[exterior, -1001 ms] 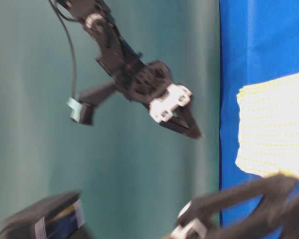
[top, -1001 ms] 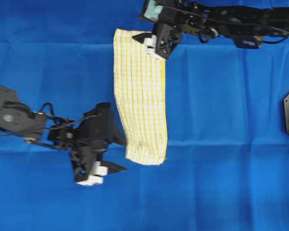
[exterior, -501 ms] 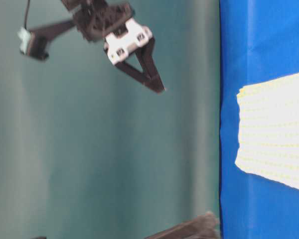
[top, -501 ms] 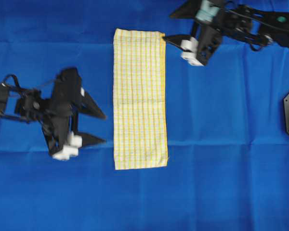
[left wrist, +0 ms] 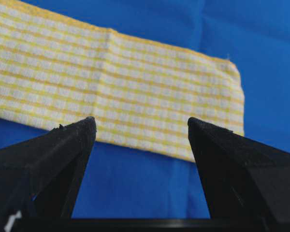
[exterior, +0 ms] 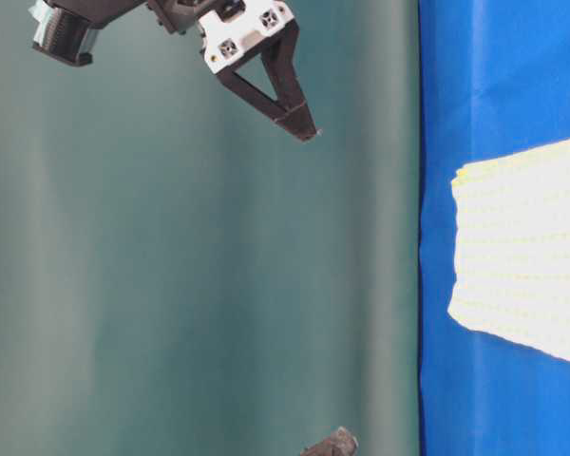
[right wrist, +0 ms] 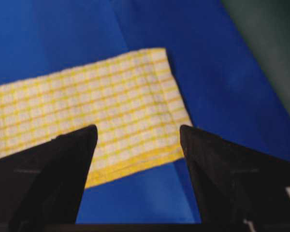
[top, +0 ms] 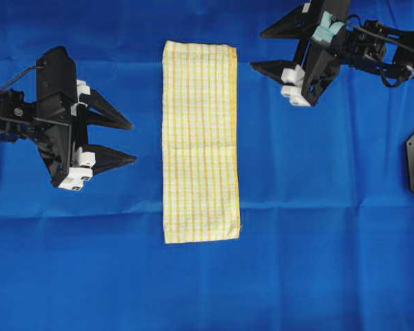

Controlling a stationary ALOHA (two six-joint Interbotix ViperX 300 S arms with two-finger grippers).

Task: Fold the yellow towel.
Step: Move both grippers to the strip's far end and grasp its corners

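With both the left end effector [top: 129,143] and right end effector [top: 257,49] released and empty, bring them to the short ends of the yellow towel [top: 199,141], flat at frame centre, gripping hems only.

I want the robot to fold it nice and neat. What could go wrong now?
1. The yellow towel is thin and lies flat on the blue cloth, so a hand might pinch the blue cloth along with it.
2. The left hand and the right hand are both open and off to the sides, at different spots along the towel. If they grab unevenly, the fold may come out crooked.
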